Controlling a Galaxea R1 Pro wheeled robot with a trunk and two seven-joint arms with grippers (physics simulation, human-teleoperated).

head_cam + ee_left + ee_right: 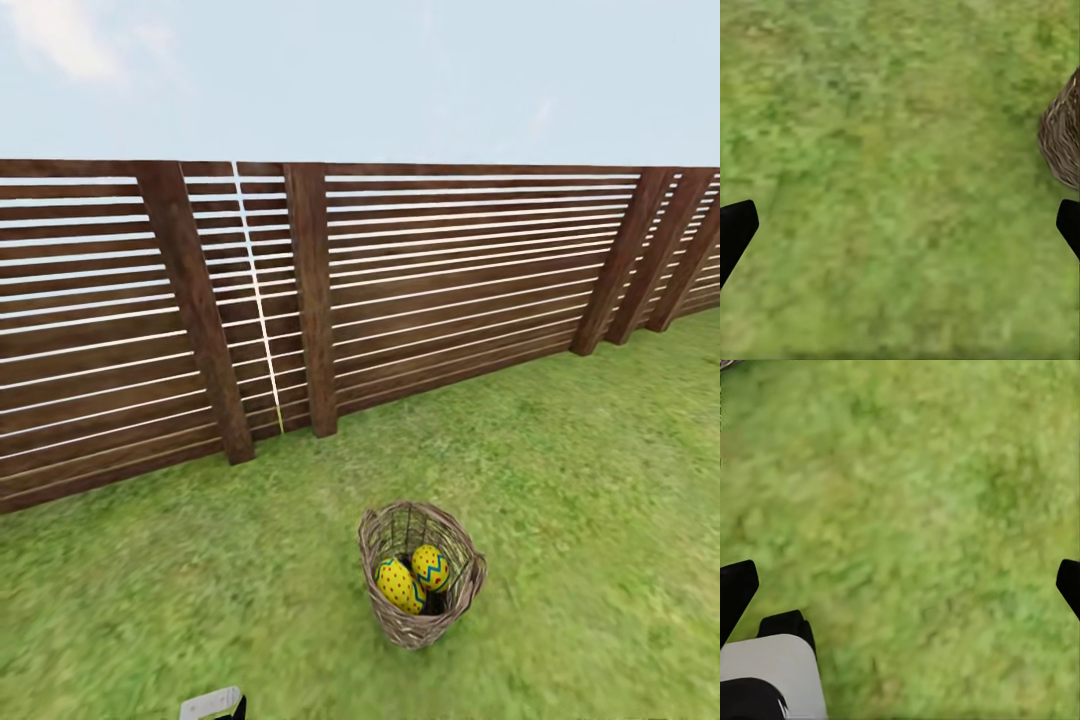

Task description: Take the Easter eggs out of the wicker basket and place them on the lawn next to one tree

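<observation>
Both grippers — left gripper [900, 225], right gripper [900, 585] — spread empty over lawn [885, 150]; wicker basket [1061, 139] beside left's fingertip — a careless reach could tip it, spilling Easter eggs [412, 577].

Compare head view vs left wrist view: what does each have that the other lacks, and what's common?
Head view alone: two yellow eggs sitting inside the basket, a brown slatted fence behind it, and sky above. A third egg cannot be made out from here.

Left wrist view alone: the two dark fingertips of the left gripper, spread wide apart over bare grass, holding nothing.

Both: the lawn and the wicker basket, of which the wrist view catches just a woven edge, with no eggs visible there.
</observation>
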